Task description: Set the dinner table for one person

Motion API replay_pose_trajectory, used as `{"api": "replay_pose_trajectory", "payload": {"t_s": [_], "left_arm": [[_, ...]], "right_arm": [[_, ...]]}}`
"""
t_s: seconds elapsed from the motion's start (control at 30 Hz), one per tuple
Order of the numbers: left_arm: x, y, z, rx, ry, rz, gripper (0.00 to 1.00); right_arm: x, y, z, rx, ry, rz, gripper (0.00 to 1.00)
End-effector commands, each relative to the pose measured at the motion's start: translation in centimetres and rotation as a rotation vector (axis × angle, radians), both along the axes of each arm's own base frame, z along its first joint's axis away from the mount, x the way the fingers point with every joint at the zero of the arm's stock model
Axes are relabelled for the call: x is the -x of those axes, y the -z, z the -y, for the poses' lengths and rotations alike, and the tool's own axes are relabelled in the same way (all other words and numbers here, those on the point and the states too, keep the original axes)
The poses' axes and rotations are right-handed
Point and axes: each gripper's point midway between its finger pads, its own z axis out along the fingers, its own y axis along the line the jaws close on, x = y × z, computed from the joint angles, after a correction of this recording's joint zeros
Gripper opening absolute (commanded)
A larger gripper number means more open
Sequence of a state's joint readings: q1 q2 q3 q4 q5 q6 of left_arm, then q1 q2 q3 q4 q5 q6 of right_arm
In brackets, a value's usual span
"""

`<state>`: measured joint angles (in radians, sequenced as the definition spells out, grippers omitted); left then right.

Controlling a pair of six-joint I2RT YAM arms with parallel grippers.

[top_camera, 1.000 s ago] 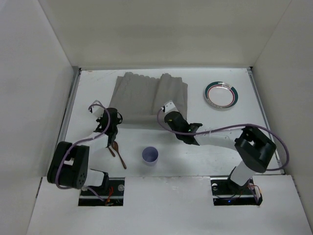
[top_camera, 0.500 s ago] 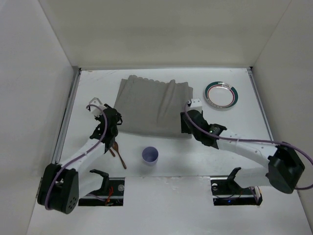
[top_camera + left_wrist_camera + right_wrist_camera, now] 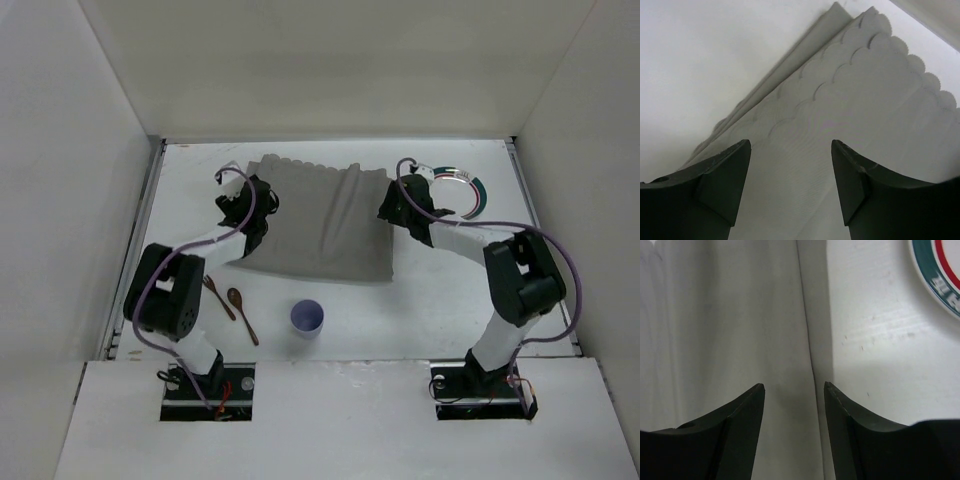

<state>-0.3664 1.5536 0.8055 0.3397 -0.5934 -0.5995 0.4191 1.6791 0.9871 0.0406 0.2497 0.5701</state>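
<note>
**Operator:** Report the state of both end effectors.

**Technician:** The left end effector (image 3: 254, 204) hangs over the left border of the placemat (image 3: 320, 225), upper centre of the overhead view; its jaws stand partly open and hold nothing. The right end effector (image 3: 393, 208) straddles the placemat's right border; its jaws are also apart and empty.

**Operator:** Where is the bench?

**Technician:** The bench (image 3: 440, 290) fills the middle of the overhead view, walled by white panels. It carries the placemat at upper centre, the plate (image 3: 474, 190) at upper right, the cup (image 3: 307, 318) at lower centre, and the fork (image 3: 217, 297) and spoon (image 3: 243, 318) at lower left.

**Operator:** Which step is in hand, and how is it done well?

**Technician:** Probably spreading the placemat; creases run down its right half, and the left wrist view shows the scalloped border lying in layers. Take one layer only at each border; pull outward evenly, low to the bench; let go only when the cloth lies flat and square. Keep the right arm off the plate just beside it.
</note>
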Motion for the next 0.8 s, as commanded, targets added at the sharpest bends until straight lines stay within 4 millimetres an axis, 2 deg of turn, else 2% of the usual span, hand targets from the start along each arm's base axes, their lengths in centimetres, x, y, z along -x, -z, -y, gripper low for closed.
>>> {"api": "replay_pose_trajectory", "payload": {"t_s": [0.0, 0.2, 0.33, 0.4, 0.47, 0.57, 0.6, 0.63, 0.77], "left_arm": [[-4.5, -1.7, 1.0, 0.018, 0.061, 0.033, 0.63], [-9.9, 3.0, 3.2, 0.176, 0.145, -0.082, 0.58], [-11.8, 4.3, 3.3, 0.261, 0.14, -0.106, 0.57], [-12.3, 4.5, 3.3, 0.268, 0.138, -0.109, 0.55], [-12.5, 4.9, 2.9, 0.258, 0.122, -0.118, 0.48], [-12.5, 5.4, 1.6, 0.245, 0.08, -0.123, 0.36], [-12.3, 5.5, 1.1, 0.237, 0.064, -0.124, 0.32], [-12.2, 5.7, 0.4, 0.229, 0.044, -0.127, 0.3], [-11.4, 6.3, -1.4, 0.212, -0.011, -0.133, 0.27]], "right_arm": [[-5.2, -3.9, -0.9, -0.105, 0.022, 0.136, 0.55], [-7.4, -1.3, -0.9, -0.145, 0.007, 0.064, 0.53], [-8.4, -0.7, -1.3, -0.15, 0.0, 0.036, 0.52], [-8.8, -0.3, -1.6, -0.144, -0.003, 0.013, 0.5], [-9.2, 0.2, -1.9, -0.143, -0.009, -0.005, 0.45], [-9.6, 0.4, -1.9, -0.158, 0.005, -0.009, 0.23], [-9.8, 0.1, -1.5, -0.164, 0.024, 0.001, 0.16], [-9.9, -0.2, -1.2, -0.17, 0.032, 0.01, 0.12], [-9.9, -2.1, 1.1, -0.173, 0.103, 0.066, 0.07]]}}
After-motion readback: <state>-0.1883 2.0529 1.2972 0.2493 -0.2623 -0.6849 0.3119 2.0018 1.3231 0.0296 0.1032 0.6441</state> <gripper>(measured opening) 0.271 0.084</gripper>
